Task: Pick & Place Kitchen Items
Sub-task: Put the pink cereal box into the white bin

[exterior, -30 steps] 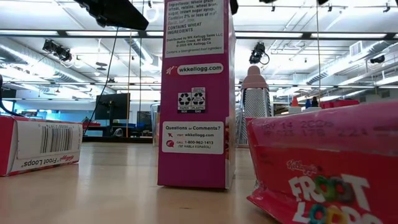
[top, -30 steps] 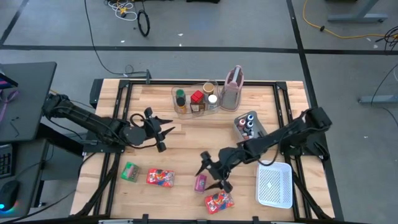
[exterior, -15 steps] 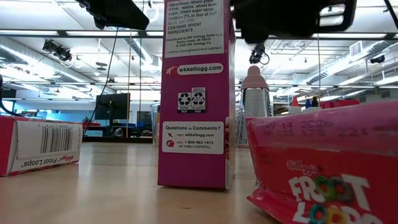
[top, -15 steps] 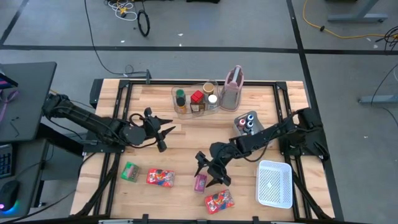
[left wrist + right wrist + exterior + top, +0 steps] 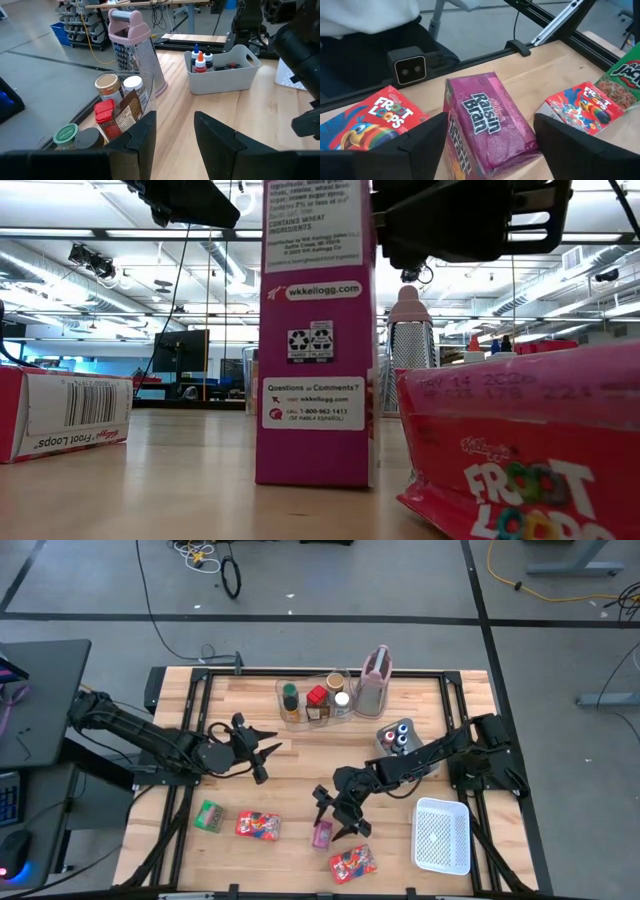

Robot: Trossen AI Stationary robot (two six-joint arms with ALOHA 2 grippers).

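A pink Raisin Bran box point(image 5: 322, 834) stands upright near the table's near edge, tall in the low view point(image 5: 315, 360). My right gripper point(image 5: 336, 817) hangs open over it, one finger on each side of the box point(image 5: 487, 125). One red Froot Loops box point(image 5: 352, 862) lies on the table just right of the pink box. Another red box point(image 5: 257, 825) and a green box point(image 5: 209, 815) lie to its left. My left gripper point(image 5: 264, 752) waits open above the table's left middle and touches nothing. My right gripper comes down slanting from the far right, with its fingers point(image 5: 422, 145) either side of the pink box's upper part point(image 5: 470, 107). I cannot tell whether they touch it. The box stands on the table.
At the far edge stand a clear bin of spice jars point(image 5: 315, 700) and a pinkish grater-like jug point(image 5: 375, 680). A grey tray of small bottles point(image 5: 398, 740) sits right of centre. The white mesh basket point(image 5: 442, 836) is at the near right. Bare wood lies mid-table.
My right gripper has come down over the pink box. It now shows large at the top of the low view, where it did not show a second ago. Its fingers stay open.
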